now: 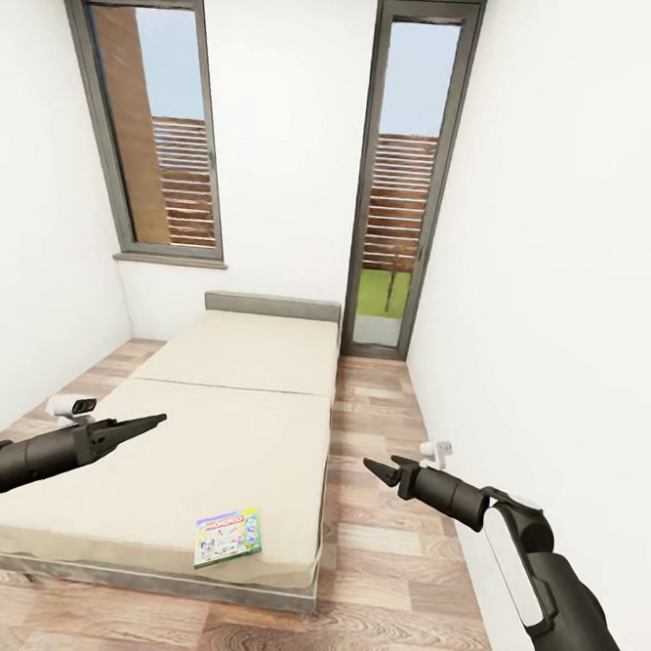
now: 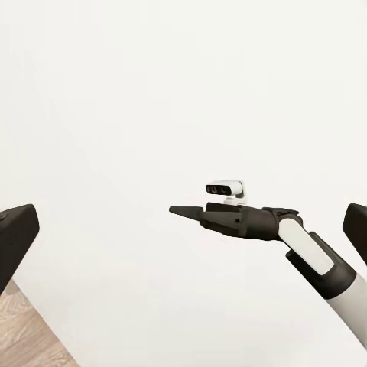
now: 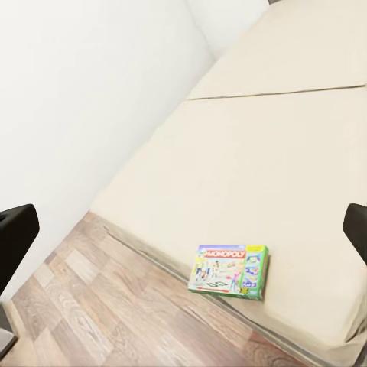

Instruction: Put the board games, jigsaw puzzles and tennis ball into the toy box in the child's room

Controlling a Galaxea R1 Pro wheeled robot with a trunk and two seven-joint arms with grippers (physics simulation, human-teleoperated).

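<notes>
A green and white Monopoly board game (image 1: pixel 227 538) (image 3: pixel 229 271) lies flat on the bed (image 1: pixel 229 426) (image 3: pixel 275 153), near the foot edge on the mattress's right half. My left gripper (image 1: pixel 150 419) hovers open over the bed's left side, well up and left of the game. Open as well, my right gripper (image 1: pixel 375 465) (image 2: pixel 180 210) hangs over the floor just right of the bed. In each wrist view the dark fingers (image 2: pixel 15 237) (image 3: pixel 15 233) stand far apart with nothing between them. The table, toy box, jigsaw puzzles and tennis ball are out of view.
White walls close in on both sides of the bed. A tall window (image 1: pixel 155 126) and a narrow glass door (image 1: pixel 408 175) stand on the far wall. A strip of wood-plank floor (image 1: pixel 377 545) runs along the bed's right side and in front of its foot.
</notes>
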